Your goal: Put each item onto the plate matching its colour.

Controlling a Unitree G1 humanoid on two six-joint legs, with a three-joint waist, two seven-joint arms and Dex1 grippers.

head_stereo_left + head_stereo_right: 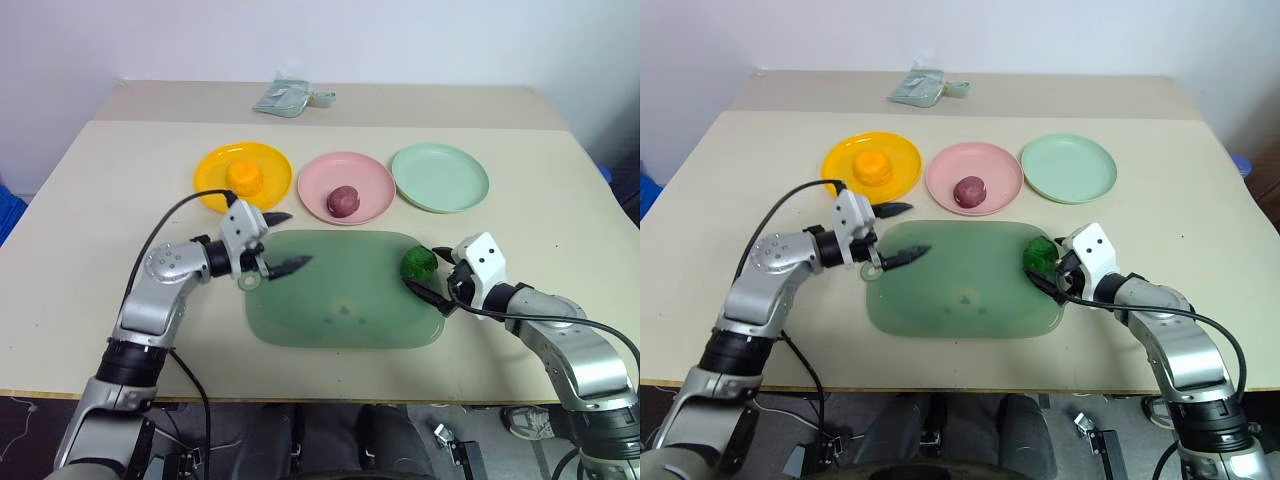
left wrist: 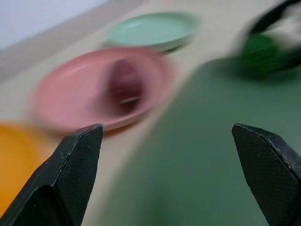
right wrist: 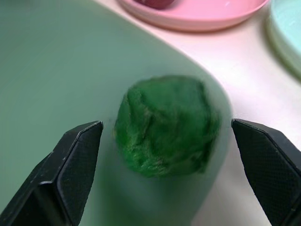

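Beige wooden table (image 1: 100, 200), wide, carrying everything. Large translucent green rounded-rectangle mat (image 1: 340, 300) at the middle near edge, flat. Beyond the mat, three round shallow plastic plates in one row, close beside each other: yellow-orange plate (image 1: 212, 172) on the left, pale pink plate (image 1: 375, 180) in the middle, pale mint green plate (image 1: 440, 177) on the right, bare. Crumpled pale green packet (image 1: 285, 97) at the far edge, well apart from the plates.

Left gripper (image 1: 285, 240) over the mat's far left corner, black fingers (image 2: 77, 165) spread wide and released, nothing between them, pointed toward the pink plate. Right gripper (image 1: 428, 272) at the mat's right edge, fingers (image 3: 73, 165) parted on both sides of the bumpy dark green ball (image 3: 164, 125), not seen touching it, not clenched.

Green ball resting on the mat's far right corner, near the mint plate but not on it. Orange-yellow round puck (image 1: 243, 177) lay on the yellow-orange plate. Dark purple-red oval (image 1: 342, 200) lay on the pink plate.
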